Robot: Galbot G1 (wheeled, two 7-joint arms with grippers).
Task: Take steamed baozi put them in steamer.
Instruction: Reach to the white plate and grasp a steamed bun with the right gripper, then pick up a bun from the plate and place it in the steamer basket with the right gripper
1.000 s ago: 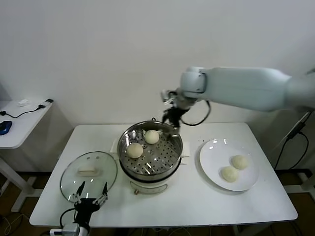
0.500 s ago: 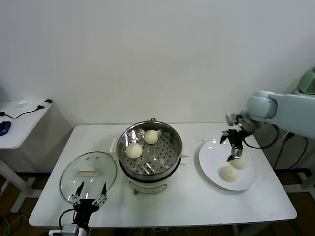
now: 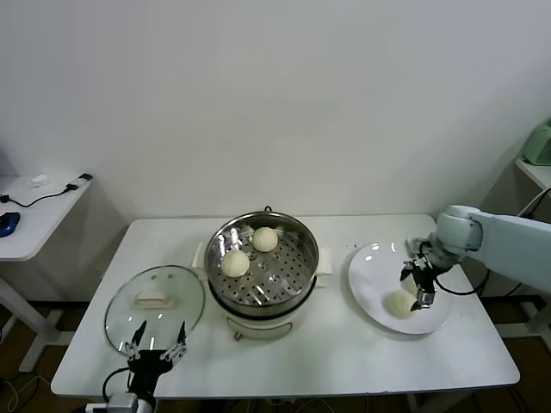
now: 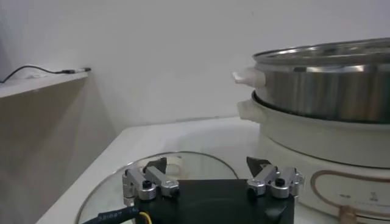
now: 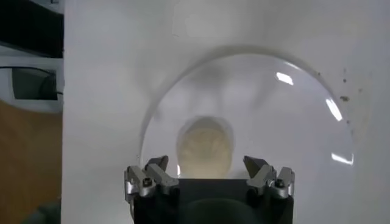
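Two steamed baozi (image 3: 235,262) (image 3: 265,239) lie on the perforated tray of the steamer (image 3: 293,284) at the table's middle. On the white plate (image 3: 370,275) to the right I see one baozi (image 3: 398,303). My right gripper (image 3: 417,288) hangs low over the plate just beside it, fingers open, and covers the spot behind. In the right wrist view, a baozi (image 5: 205,146) sits on the plate (image 5: 274,122) centred ahead of the open right gripper (image 5: 207,163), untouched. My left gripper (image 3: 155,342) is parked open at the front left.
A round glass lid (image 3: 155,297) with a white handle lies flat left of the steamer, right in front of the left gripper (image 4: 207,164). The steamer's steel wall (image 4: 329,85) rises close beside it. A side table (image 3: 34,206) with cables stands at the far left.
The right arm has swung from above the steamer's back rim over to the plate and come down over a baozi. The left arm has not moved.
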